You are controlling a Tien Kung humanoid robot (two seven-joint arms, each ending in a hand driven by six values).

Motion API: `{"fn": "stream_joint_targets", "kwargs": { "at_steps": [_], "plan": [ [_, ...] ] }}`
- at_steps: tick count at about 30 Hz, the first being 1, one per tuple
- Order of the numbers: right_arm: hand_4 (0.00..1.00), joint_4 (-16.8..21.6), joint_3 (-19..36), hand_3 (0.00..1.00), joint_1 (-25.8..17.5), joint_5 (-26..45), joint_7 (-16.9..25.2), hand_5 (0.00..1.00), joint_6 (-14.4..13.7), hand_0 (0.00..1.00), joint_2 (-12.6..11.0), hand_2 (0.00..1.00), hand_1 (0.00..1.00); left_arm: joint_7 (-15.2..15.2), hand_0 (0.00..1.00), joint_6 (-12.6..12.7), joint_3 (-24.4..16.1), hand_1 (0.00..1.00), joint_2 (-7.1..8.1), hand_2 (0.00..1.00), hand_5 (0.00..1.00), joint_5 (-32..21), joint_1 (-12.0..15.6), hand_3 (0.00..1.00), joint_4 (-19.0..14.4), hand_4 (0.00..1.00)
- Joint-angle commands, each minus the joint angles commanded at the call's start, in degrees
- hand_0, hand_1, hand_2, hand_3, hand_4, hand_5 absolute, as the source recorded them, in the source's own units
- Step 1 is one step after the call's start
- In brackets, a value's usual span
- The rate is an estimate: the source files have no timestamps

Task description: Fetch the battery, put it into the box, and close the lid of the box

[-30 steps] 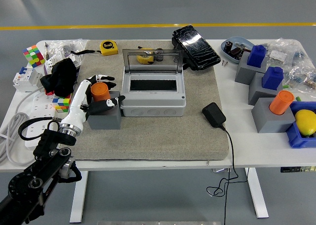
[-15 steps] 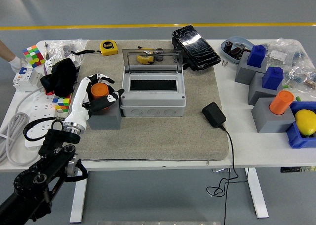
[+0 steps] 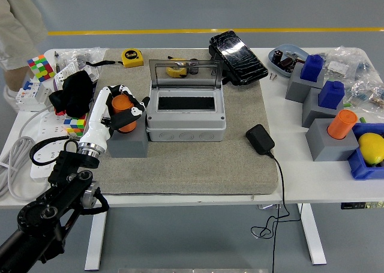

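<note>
So the left hand (image 3: 123, 110) has properly closed in now. A second ago its fingers were spread loosely around the orange battery (image 3: 123, 108); now they're wrapped around it and look like they're gripping it. The battery also sits a bit higher and tilted in its grey holder (image 3: 127, 142) compared with half a second ago, so my read is the lift-out has just started (it's not clear of the holder yet, as far as I can tell).

All this is happening toward the left edge of the grey mat (image 3: 198, 165), with the holder touching the left side of the box (image 3: 186, 114). The box's clear lid (image 3: 184, 73) is standing open at the back, so the opening is ready.

A person (image 3: 18, 27) has also walked into the far left corner; they aren't touching anything on the table. The right arm isn't in view.

Next bit is a short carry right, over the box.
</note>
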Motion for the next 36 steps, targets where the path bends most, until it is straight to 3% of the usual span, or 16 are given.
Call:
{"fn": "stream_joint_targets", "kwargs": {
  "at_steps": [4, 8, 13, 15, 16, 21, 22, 24, 32, 36],
  "plan": [
    [0.923, 0.0, -0.2, 0.546, 0.1, 0.1, 0.0, 0.484, 0.0, 0.584, -0.1, 0.573, 0.594, 2.9, 0.148, -0.2, 0.5, 0.129, 1.32, 0.163, 0.002, 5.5, -1.1, 0.209, -3.9, 0.75],
    [0.923, 0.0, -0.4, 0.546, 0.3, 0.2, 0.0, 0.484, 0.0, 0.584, -0.1, 0.573, 0.594, 6.3, 0.148, -0.4, 4.5, 0.129, 3.42, 0.163, 0.002, 11.8, -4.3, 0.209, -7.1, 0.75],
    [0.923, 0.0, -0.7, 0.546, 0.5, 0.2, 0.0, 0.484, -0.1, 0.584, -0.2, 0.573, 0.595, 10.8, 0.148, 0.1, 12.1, 0.131, 4.23, 0.166, 0.002, 20.9, -11.3, 0.213, -7.2, 0.767],
    [0.923, 0.0, -0.8, 0.546, 0.6, 0.2, 0.0, 0.484, -0.1, 0.584, -0.2, 0.573, 0.595, 12.7, 0.148, 0.0, 14.6, 0.131, 3.87, 0.166, 0.002, 23.7, -13.8, 0.213, -6.3, 0.767],
    [0.923, 0.0, -0.9, 0.546, 0.7, 0.2, 0.0, 0.484, -0.1, 0.584, -0.3, 0.574, 0.595, 13.8, 0.153, -0.3, 15.8, 0.132, 3.63, 0.168, 0.002, 25.0, -15.1, 0.215, -5.7, 0.816],
    [0.923, 0.1, -1.2, 0.546, 0.7, 0.4, 0.0, 0.484, -0.1, 0.584, -0.3, 0.574, 0.595, 17.9, 0.153, -1.2, 21.0, 0.132, 2.05, 0.168, 0.002, 30.2, -20.7, 0.215, -2.4, 0.816],
    [0.923, 0.0, -1.3, 0.545, 0.7, 0.5, 0.0, 0.483, -0.1, 0.584, -0.3, 0.573, 0.595, 18.5, 0.168, -1.3, 21.8, 0.143, 1.75, 0.173, 0.002, 30.7, -21.5, 0.226, -1.9, 0.887],
    [0.923, 0.0, -1.4, 0.545, 0.6, 0.6, 0.0, 0.483, -0.1, 0.584, -0.3, 0.573, 0.595, 19.9, 0.168, -1.8, 23.4, 0.143, 0.84, 0.173, 0.002, 31.8, -23.1, 0.226, -0.5, 0.887],
    [0.923, 0.0, -1.6, 0.545, 0.3, 0.8, 0.0, 0.483, -0.1, 0.584, -0.2, 0.574, 0.595, 23.4, 0.183, -2.5, 28.5, 0.15, -4.01, 0.175, 0.002, 35.5, -28.1, 0.229, 5.0, 0.924],
    [0.923, 0.1, -1.6, 0.544, 0.4, 0.6, 0.0, 0.482, -0.1, 0.583, -0.2, 0.573, 0.595, 24.0, 0.189, -2.6, 30.1, 0.162, -4.19, 0.178, 0.037, 36.6, -29.6, 0.242, 8.2, 0.978]
  ]
}}
